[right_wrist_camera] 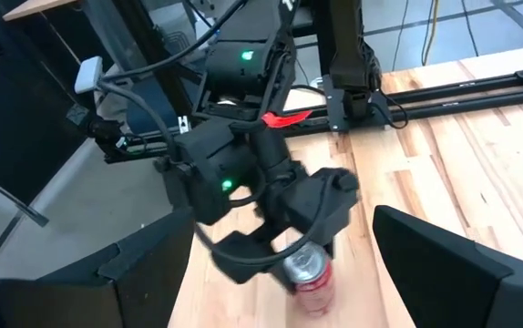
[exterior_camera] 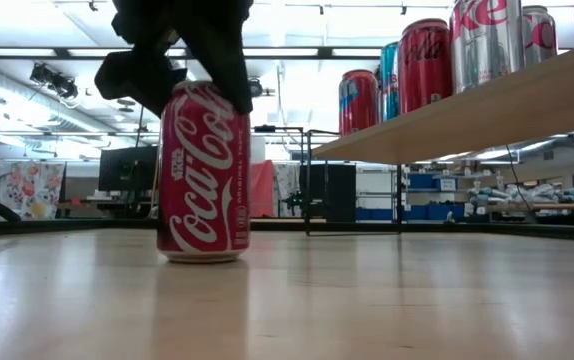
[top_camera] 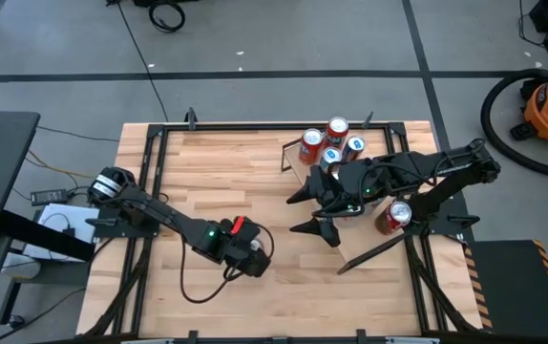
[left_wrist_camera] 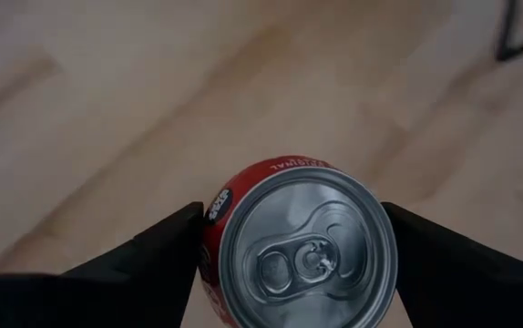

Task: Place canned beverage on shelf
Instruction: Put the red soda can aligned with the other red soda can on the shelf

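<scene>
On the left we see the left gripper (top_camera: 255,256) lowered over a red Coca-Cola can (exterior_camera: 203,175) that stands upright on the tabletop (top_camera: 226,172). Its two dark fingers (left_wrist_camera: 148,251) sit one on each side of the can's top, close against the rim; we cannot tell for sure whether they press it or only bracket it. The can rests on the wood, directly between the fingertips, well apart from the shelf (exterior_camera: 467,105). Moving right, the sloped light wood shelf carries a cluster of cans (top_camera: 329,143) at its far end and one more red can (top_camera: 396,216) nearer its other end. The right gripper (top_camera: 317,212) hovers over the shelf's middle, its fingers (right_wrist_camera: 444,251) spread wide with nothing between them.
</scene>
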